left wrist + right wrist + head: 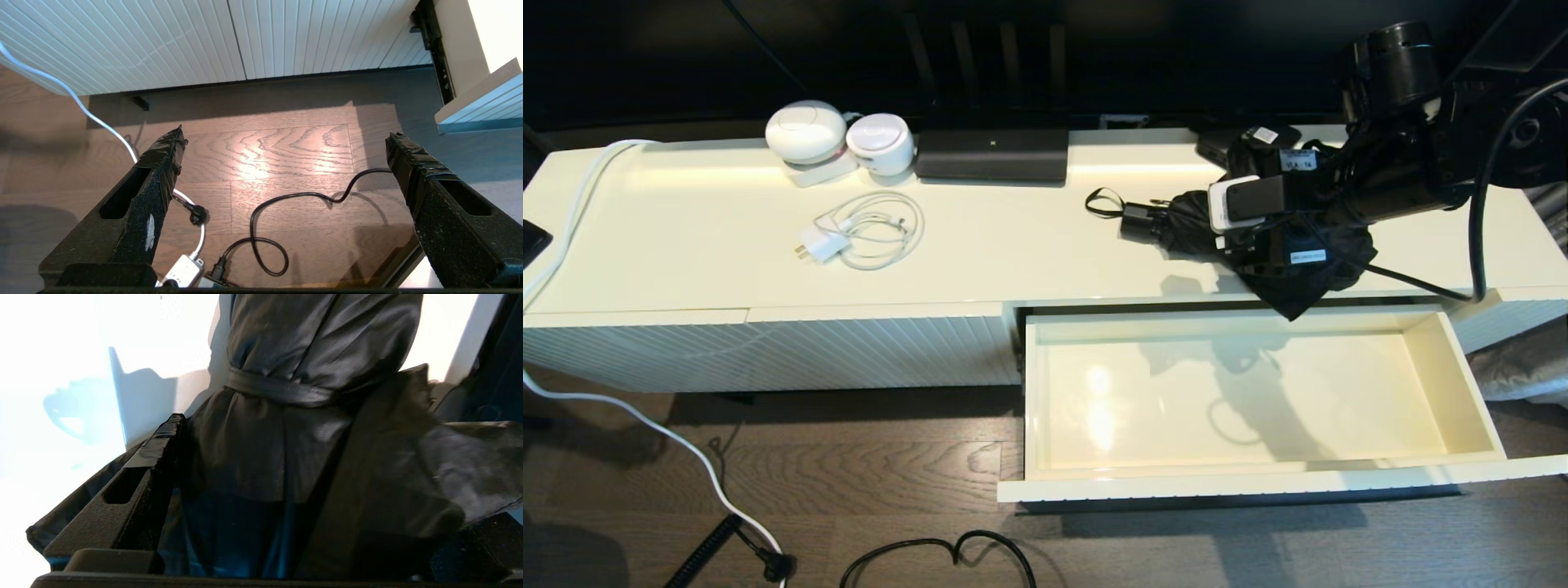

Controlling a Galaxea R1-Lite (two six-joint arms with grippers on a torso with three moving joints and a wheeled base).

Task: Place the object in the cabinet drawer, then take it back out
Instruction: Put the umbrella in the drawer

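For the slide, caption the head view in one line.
Right gripper straddles the black umbrella on the cabinet top, above the open, empty drawer.

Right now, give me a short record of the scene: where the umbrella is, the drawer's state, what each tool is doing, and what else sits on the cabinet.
object: black folding fabric umbrella, lying on the cabinet top
drawer: wide cream drawer, pulled open, nothing inside
right tool: jaws wide, straddling the umbrella's fabric
left tool: open, idle above the wooden floor
also on top: white charger with coiled cable, long black rectangular device
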